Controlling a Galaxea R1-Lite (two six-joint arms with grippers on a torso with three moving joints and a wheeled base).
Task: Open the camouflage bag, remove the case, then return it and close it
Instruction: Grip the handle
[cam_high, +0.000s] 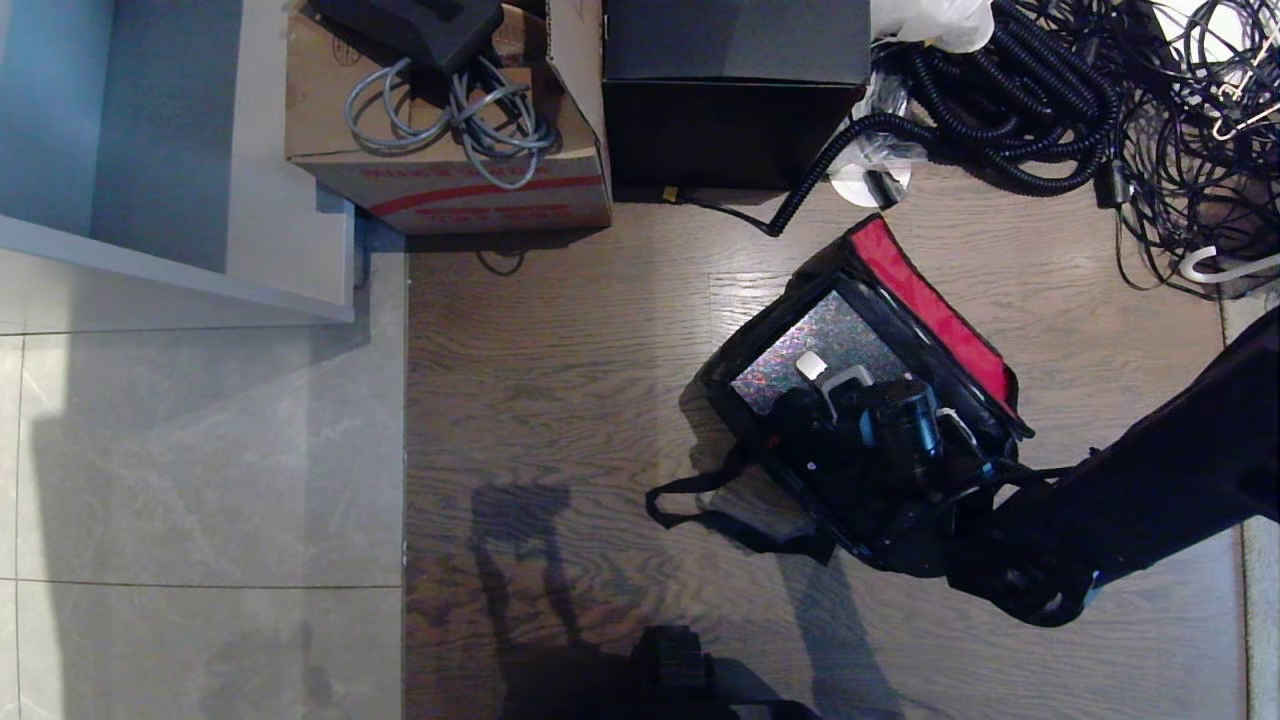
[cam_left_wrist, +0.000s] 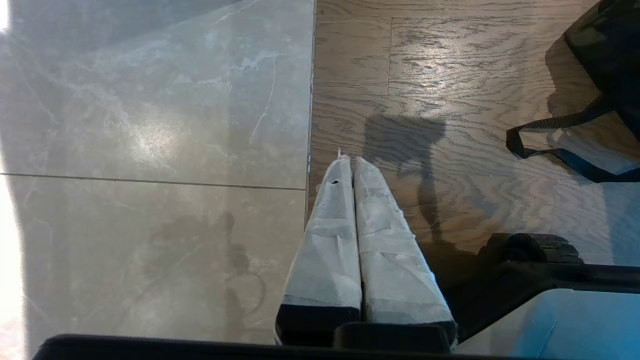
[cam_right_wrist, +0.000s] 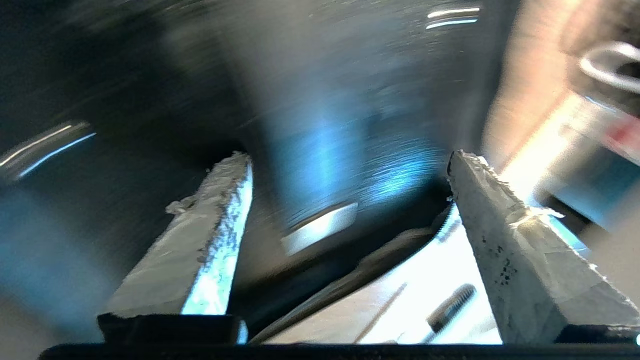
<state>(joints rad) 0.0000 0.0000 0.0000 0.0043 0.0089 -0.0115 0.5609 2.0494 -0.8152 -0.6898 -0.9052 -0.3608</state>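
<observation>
My right pincer (cam_high: 822, 385), fingers apart, sits directly over the case (cam_high: 800, 355) inside the open camouflage bag (cam_high: 930, 300).

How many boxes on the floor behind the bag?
2: cardboard box with grey cables on top, at the left; black box right beside it. More may be hidden under the cable pile.

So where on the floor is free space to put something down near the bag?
Bare wood floor lies between the camouflage bag, the cardboard box and the grey tiles. Crowded: coiled cables behind the bag, and the right gripper, fingers spread, over the glittery case.
</observation>
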